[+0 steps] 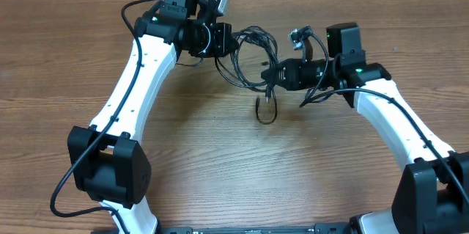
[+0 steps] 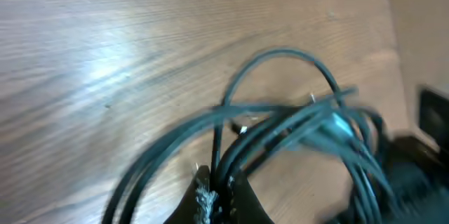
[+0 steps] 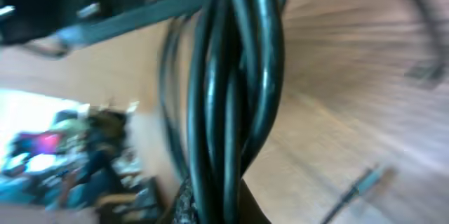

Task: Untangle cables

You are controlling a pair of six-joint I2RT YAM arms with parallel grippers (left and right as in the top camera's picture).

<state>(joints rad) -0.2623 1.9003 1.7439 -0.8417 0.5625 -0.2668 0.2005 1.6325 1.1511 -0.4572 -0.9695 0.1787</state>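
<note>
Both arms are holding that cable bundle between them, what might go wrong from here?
Both the left gripper and right gripper seem to clamp several strands of the cables at once, so pulling apart may tighten the tangle rather than free it. The loop hanging between the arms could drag or catch on the table.

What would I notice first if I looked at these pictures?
A tangle of thin black cables hangs mid-table above the wooden table, toward its far edge. The left tool and the right tool each pinch it from one side, and one small loop droops beside the right tool.
</note>
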